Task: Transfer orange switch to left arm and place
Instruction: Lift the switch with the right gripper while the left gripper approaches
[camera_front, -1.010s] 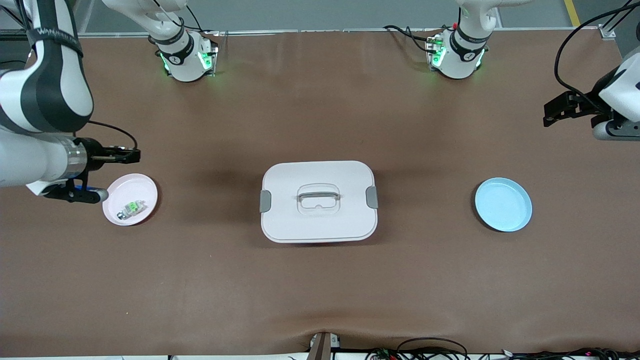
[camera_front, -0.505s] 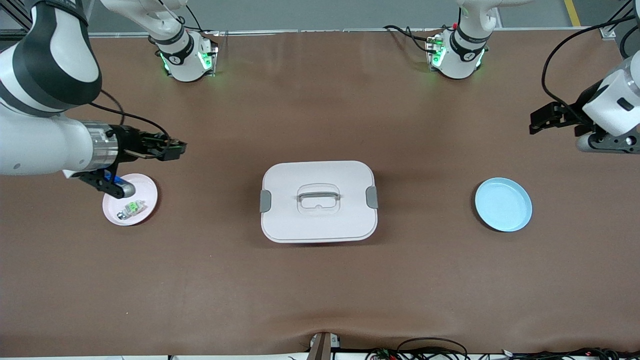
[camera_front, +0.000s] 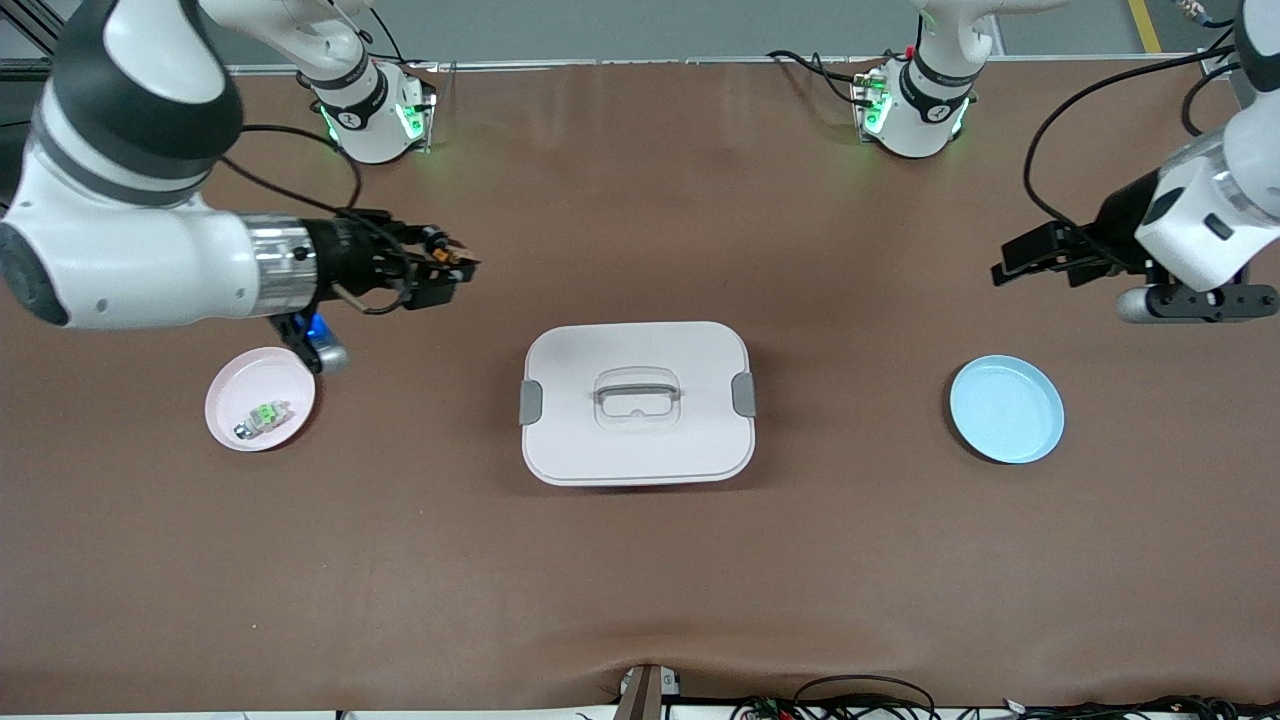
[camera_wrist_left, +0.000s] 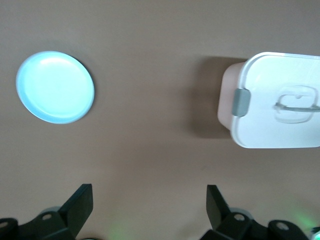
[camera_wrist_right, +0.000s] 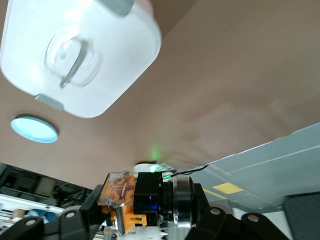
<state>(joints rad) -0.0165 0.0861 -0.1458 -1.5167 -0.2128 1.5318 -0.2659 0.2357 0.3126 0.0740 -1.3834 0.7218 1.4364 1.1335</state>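
Note:
My right gripper (camera_front: 445, 268) is shut on the orange switch (camera_front: 449, 262), a small black and orange part with a clear cap. It holds the switch up over the bare table between the pink plate (camera_front: 245, 370) and the box (camera_front: 640, 450). In the right wrist view the switch (camera_wrist_right: 122, 197) sits between the fingers, with the box (camera_wrist_right: 85, 50) above. My left gripper (camera_front: 1012, 262) is open and empty, over the table near the blue plate (camera_front: 1006, 408). In the left wrist view its fingers (camera_wrist_left: 80, 205) stand wide apart around bare table, and the box (camera_wrist_left: 275, 100) shows off to one side.
The white box stands closed at the table's middle, with grey side clips and a clear handle. The pink plate holds a pale, green-topped component (camera_front: 262, 415). The blue plate, also in the left wrist view (camera_wrist_left: 55, 86) and the right wrist view (camera_wrist_right: 34, 129), holds nothing.
My right gripper has moved from beside the pink plate toward the box, shut throughout. My left gripper has moved in from the table's end toward the middle, above the blue plate.

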